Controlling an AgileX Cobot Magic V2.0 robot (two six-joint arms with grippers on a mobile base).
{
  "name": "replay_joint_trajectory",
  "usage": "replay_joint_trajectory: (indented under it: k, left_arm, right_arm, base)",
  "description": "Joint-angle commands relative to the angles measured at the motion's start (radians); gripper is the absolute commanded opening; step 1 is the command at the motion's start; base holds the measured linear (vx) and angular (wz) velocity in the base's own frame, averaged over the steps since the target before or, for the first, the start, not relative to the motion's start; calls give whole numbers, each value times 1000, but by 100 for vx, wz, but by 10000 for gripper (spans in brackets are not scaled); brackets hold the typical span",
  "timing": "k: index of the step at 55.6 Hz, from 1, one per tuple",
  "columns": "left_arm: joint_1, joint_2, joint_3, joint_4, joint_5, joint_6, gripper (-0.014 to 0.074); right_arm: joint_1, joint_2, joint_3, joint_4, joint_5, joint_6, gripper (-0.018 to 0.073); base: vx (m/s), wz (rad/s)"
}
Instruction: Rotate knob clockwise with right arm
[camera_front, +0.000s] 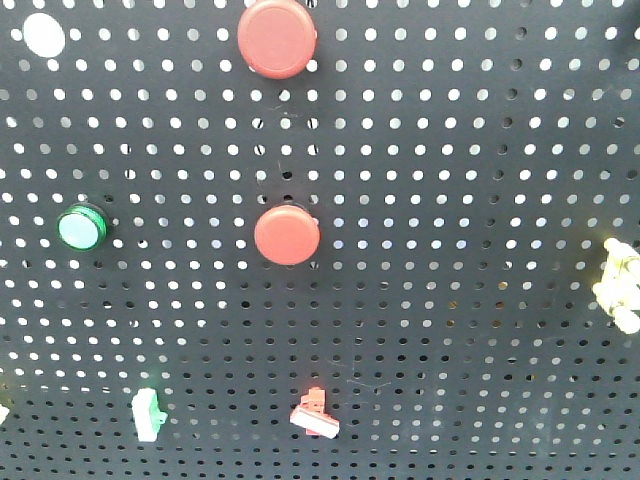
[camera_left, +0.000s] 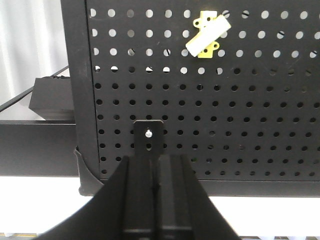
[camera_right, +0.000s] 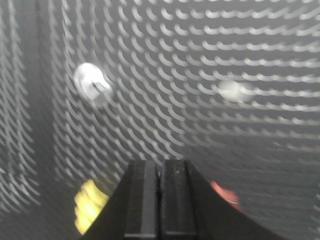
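Clearly both the right claw (camera_right: 159, 200) and left claw (camera_left: 159, 200) are clenched empty, facing the pegboard (camera_right: 200, 100).

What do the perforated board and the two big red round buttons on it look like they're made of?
The perforated board looks like dark sheet metal with a matte painted finish: thin, with regular punched holes letting light through. The upper red button and lower red button look like moulded plastic, smooth and slightly glossy, though the soft image leaves that uncertain.

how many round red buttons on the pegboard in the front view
2: one red button at top centre, cut by the frame edge; another directly below it, mid-board. More may lie outside the frame.
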Motion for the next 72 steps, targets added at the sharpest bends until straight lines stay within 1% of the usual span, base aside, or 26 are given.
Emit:
replay_joint_trajectory:
  k: [1, 7, 9, 17, 21, 33, 46, 53, 55, 58, 62, 67, 72]
  left_arm:
    - [-2, -10, 11, -3, -86, -2, -6]
    - [-2, -10, 11, -3, -86, -2, -6]
    - [-2, -10, 11, -3, -86, -2, -6]
    - [-2, -10, 11, -3, -86, -2, -6]
    - [-2, -10, 11, -3, -86, -2, -6]
    - [-2, -10, 11, -3, -86, -2, -6]
    - [-2, -10, 11, -3, -86, -2, -6]
    - [-2, -10, 11, -3, -86, -2, -6]
    - [-2, -10, 11, -3, -86, -2, -6]
    - [-2, -10, 11, -3, -86, -2, -6]
    - [-2, -10, 11, -3, -86, -2, -6]
    - [-2, -10, 11, -3, -86, -2, -6]
    - [-2, -10, 11, -3, -86, -2, -6]
  right_arm:
    - [-1, -56, 108, -17, -115, -35, -11]
    - [-1, -119, 259, -15, -201, -34, -9]
    - [-1, -135, 318, -15, -250, -34, -9]
    - [-1, -142, 462, -19, -402, -35, -9]
    - [-1, -140, 528, -17, -448, -35, -9]
    - [-1, -140, 684, -17, -454, -35, -9]
    - [-1, -140, 806, -17, -454, -35, -9]
    - [-2, -164, 881, -51, -469, -41, -9]
    - [-2, -181, 912, -53, -487, -32, -9]
    - [-2, -227, 966, -51, -526, 16, -9]
    - [-2, -292, 1055, -53, -624, 84, -9]
    - [-8, -369, 1154, -53, -733, 131, -9]
    - [-27, -427, 1222, -42, -776, 179, -9]
  base:
    - [0, 0]
    - [0, 0]
    - [0, 0]
    - [0, 0]
    - [0, 0]
    - [0, 0]
    - [0, 0]
    - [0, 0]
    - [0, 0]
    - [0, 0]
    - [0, 0]
    - [0, 0]
    - [0, 0]
